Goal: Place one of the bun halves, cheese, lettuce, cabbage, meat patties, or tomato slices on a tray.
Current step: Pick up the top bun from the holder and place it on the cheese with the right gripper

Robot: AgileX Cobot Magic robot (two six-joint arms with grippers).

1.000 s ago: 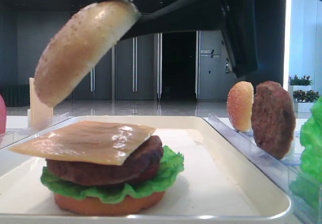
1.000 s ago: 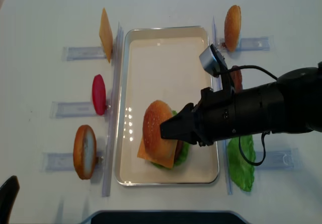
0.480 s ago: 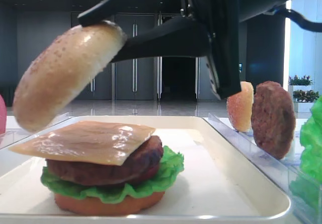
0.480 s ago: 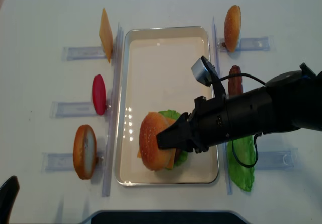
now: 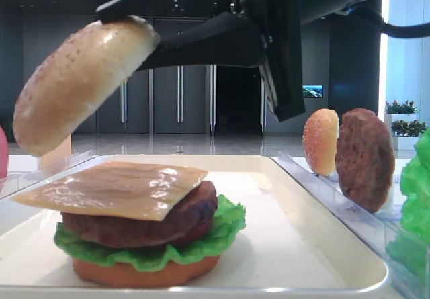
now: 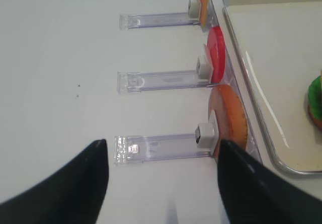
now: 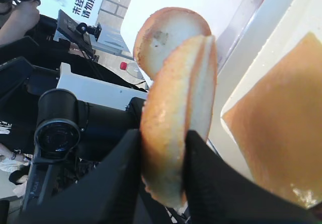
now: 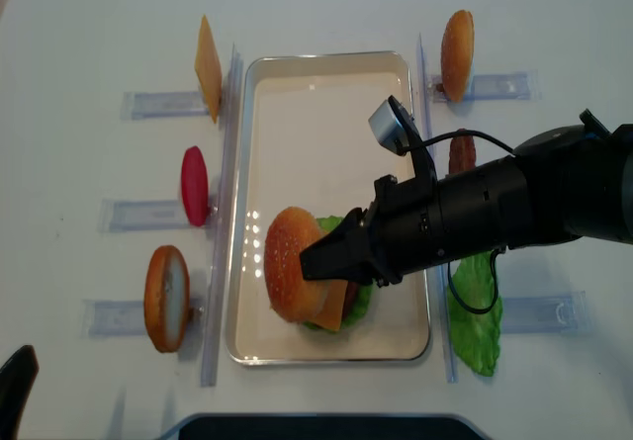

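The right pincer (image 8: pixel 315 262) was shut tight on a bun half (image 8: pixel 287 277), with one black finger on each side of it. The bun half (image 7: pixel 177 118) stuck out past the fingertips (image 7: pixel 198 148), tilted with its round top up and to the left. It hung in the air over the stack at the near end of the tray (image 8: pixel 326 74), not touching it. On top of that stack lay the cheese (image 5: pixel 117 188), then a meat patty (image 5: pixel 144 222), then lettuce (image 5: pixel 222 235), then a bottom bun (image 5: pixel 144 271).

A second ago the bun half was more to the right, over the middle of the stack. Now it was closer to the tray's left edge, and the arm had reached further across the tray. The stack had not moved.

The low view showed the gap between the bun half (image 5: pixel 77 84) and the cheese. The top view did not show that gap, for there the bun hid most of the stack. The top view showed the clear racks (image 8: pixel 163 104) along both long sides of the tray on the white surface (image 8: pixel 79 44).

The left wrist view showed the left pincer (image 6: pixel 163 183) near the left racks, with its two dark fingers wide apart and nothing between them.
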